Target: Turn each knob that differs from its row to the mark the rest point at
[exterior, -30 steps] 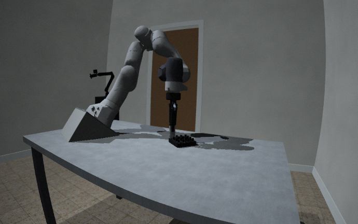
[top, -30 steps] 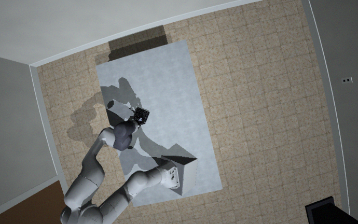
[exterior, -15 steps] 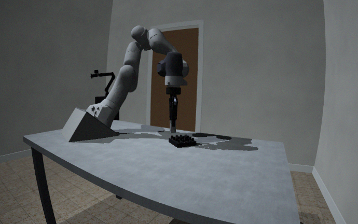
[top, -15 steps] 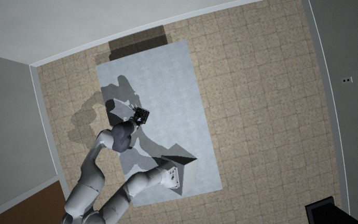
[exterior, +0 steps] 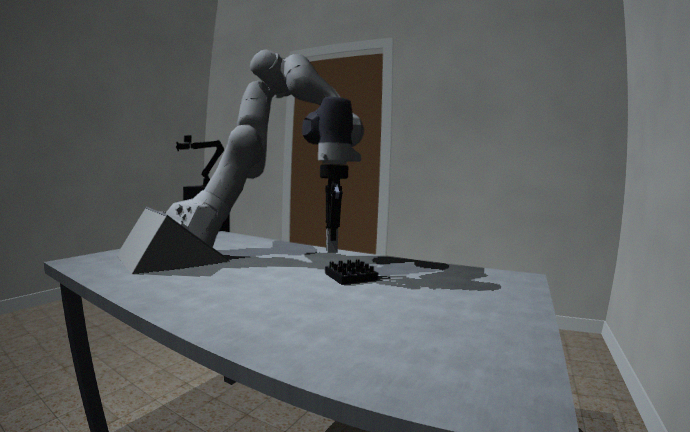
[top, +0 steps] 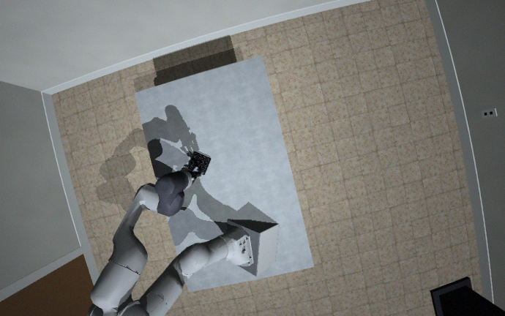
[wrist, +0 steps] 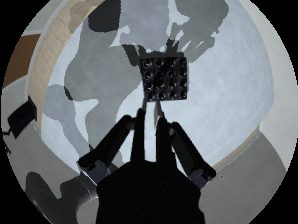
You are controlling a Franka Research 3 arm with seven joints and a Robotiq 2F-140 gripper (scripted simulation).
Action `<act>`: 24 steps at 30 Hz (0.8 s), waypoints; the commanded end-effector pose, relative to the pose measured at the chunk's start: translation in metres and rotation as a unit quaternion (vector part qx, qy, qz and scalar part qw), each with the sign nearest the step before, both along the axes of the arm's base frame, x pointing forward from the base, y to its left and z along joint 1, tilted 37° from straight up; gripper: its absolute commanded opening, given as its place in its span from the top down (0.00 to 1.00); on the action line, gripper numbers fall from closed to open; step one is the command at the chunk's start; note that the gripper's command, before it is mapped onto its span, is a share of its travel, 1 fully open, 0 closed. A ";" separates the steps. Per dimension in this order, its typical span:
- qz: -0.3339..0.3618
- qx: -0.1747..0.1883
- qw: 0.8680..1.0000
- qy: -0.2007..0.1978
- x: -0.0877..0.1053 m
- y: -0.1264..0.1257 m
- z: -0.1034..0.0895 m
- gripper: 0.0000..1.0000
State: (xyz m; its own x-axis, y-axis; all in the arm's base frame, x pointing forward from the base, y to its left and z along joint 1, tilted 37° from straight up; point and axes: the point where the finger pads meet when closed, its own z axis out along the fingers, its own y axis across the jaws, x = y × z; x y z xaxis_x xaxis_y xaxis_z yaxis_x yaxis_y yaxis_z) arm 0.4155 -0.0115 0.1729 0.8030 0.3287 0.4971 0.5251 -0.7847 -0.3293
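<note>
Table (top: 238, 118) (exterior: 325, 330) (wrist: 230, 80) under everything | knob box (top: 200, 160) (exterior: 351, 277) (wrist: 166, 80) sitting on it, knobs up, their pointing too small to read | Robotiq gripper (top: 194, 174) (exterior: 332, 250) (wrist: 150, 105) above the box's edge, clear of it, fingers nearly together, nothing gripped | wedge mount (top: 266, 247) (exterior: 147, 243) well left of the box from here | door (exterior: 359, 152) beyond the box

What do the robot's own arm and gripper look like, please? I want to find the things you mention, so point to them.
The arm (top: 128, 257) (exterior: 249, 127) has smooth, rounded pale grey-white segments, with a dark slate-grey section near the wrist. The black two-jaw gripper (exterior: 332, 250) (wrist: 150, 105) has slim linked jaws with lighter grey tips. I can make out no cables or lettering.
</note>
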 end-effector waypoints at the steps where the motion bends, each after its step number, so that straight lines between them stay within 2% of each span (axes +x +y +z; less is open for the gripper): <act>1: -0.002 0.002 1.000 0.004 0.000 0.001 0.001 0.88; 6: -0.002 0.001 1.000 0.004 0.005 0.001 0.005 0.88; 9: -0.001 0.000 1.000 0.003 0.039 0.007 0.035 0.88; 12: 0.001 0.000 1.000 0.002 0.062 0.014 0.056 0.88; 24: 0.001 0.000 1.000 0.002 0.064 0.015 0.058 0.88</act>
State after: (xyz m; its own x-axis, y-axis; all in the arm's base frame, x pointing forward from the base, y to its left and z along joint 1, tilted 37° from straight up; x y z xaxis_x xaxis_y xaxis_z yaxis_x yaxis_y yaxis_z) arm 0.4806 0.0011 0.2302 0.7901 0.3485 0.5043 0.5433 -0.7792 -0.3127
